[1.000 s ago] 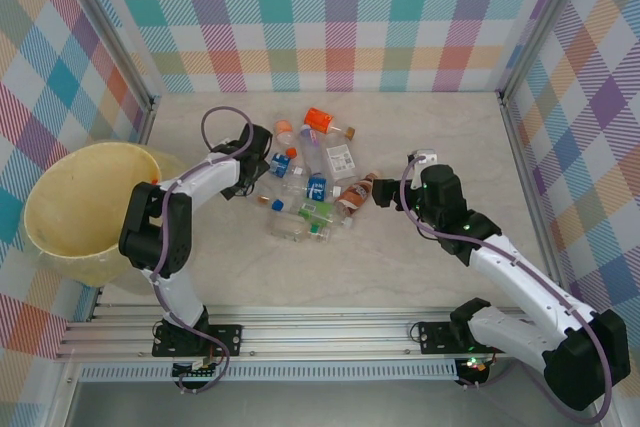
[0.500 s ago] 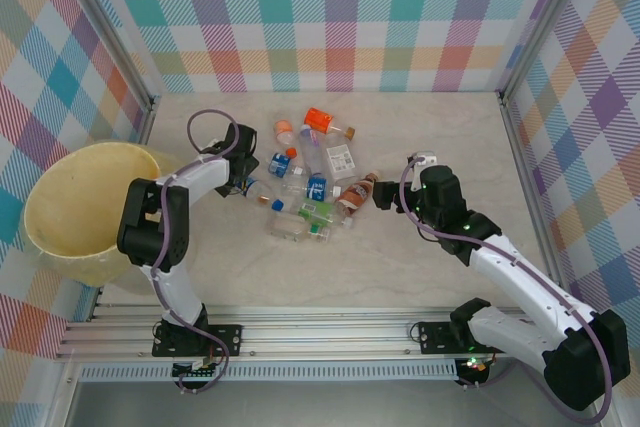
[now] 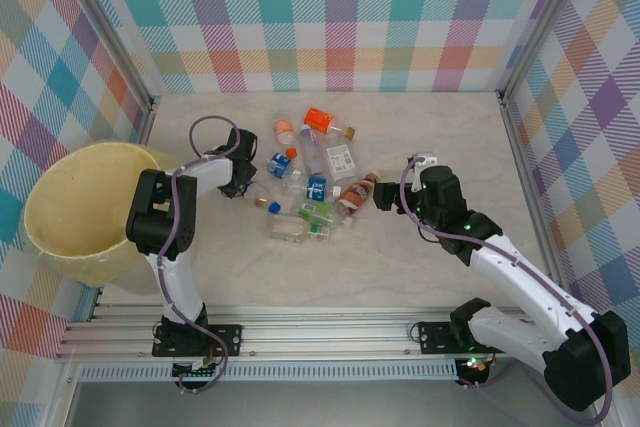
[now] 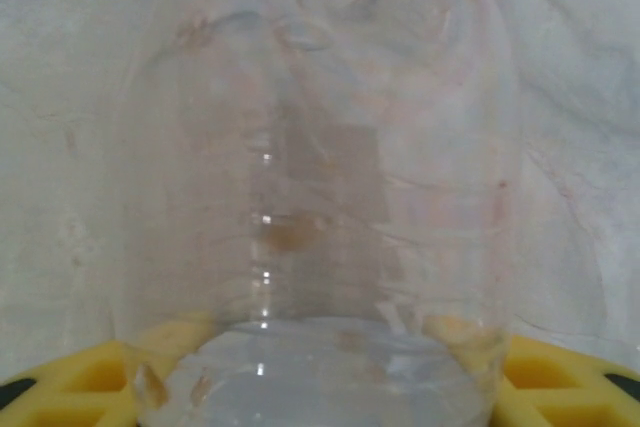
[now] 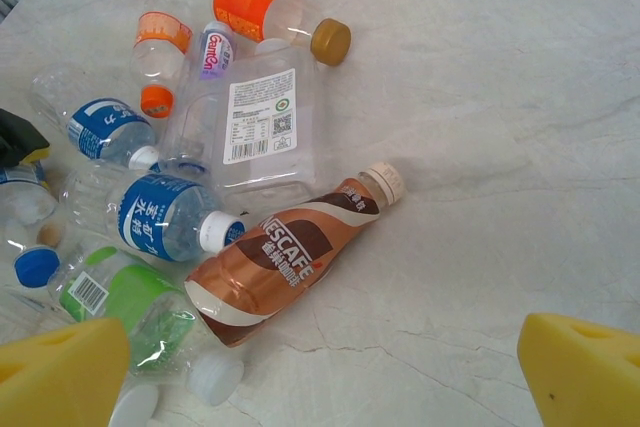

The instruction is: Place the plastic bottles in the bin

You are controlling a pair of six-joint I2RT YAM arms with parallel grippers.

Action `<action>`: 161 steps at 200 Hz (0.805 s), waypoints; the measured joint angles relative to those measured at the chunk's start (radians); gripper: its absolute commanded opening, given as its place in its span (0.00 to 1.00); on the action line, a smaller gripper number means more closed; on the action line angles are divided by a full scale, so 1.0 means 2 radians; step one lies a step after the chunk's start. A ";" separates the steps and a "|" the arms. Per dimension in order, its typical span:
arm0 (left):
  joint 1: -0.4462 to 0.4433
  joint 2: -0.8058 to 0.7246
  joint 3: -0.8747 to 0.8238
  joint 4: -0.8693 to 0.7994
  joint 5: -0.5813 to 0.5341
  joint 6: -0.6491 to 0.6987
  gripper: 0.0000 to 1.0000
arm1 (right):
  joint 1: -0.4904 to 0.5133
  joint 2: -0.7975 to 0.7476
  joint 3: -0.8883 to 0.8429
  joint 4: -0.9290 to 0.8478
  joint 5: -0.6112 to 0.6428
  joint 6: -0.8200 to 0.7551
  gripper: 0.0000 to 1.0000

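Several plastic bottles (image 3: 310, 182) lie in a heap mid-table. My left gripper (image 3: 243, 179) is at the heap's left edge. A clear unlabelled bottle (image 4: 320, 197) lies base-first between its yellow pads (image 4: 70, 382), undeformed, and the jaws stand about half open, closing on it. To the right, my right gripper (image 3: 385, 197) is open and empty, its pads (image 5: 60, 377) apart. It hangs just short of a brown Nescafe bottle (image 5: 290, 257) lying on its side. The pale yellow bin (image 3: 70, 207) stands at the far left, and its inside looks bare.
An orange-labelled bottle (image 5: 265, 9), a flat clear one with a white label (image 5: 262, 127), a blue-labelled one (image 5: 160, 215) and a crushed green one (image 5: 130, 302) lie around the Nescafe bottle. Loose caps (image 3: 274, 207) sit near the heap. Checked walls enclose the table.
My left gripper has come down at the heap's left edge and now has the clear bottle between its pads. The right arm has barely moved.
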State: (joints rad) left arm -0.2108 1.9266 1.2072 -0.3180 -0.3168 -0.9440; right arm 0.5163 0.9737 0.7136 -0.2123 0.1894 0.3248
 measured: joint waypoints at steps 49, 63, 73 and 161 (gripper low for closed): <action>-0.006 -0.032 0.027 -0.007 0.000 0.074 0.45 | 0.000 -0.001 0.000 0.000 0.000 0.000 1.00; -0.014 -0.053 0.057 -0.011 -0.006 0.113 0.45 | 0.000 -0.001 0.000 0.001 0.000 0.000 1.00; -0.025 -0.074 0.082 -0.010 -0.009 0.149 0.44 | 0.000 -0.001 0.000 0.001 0.000 0.000 1.00; -0.088 -0.255 0.193 -0.010 -0.015 0.424 0.43 | 0.000 0.013 0.000 0.045 -0.002 0.003 1.00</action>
State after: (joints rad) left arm -0.3859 1.4162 1.5932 -0.3370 -0.3466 -0.0952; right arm 0.5163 1.0004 0.7139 -0.1219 0.1852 0.3313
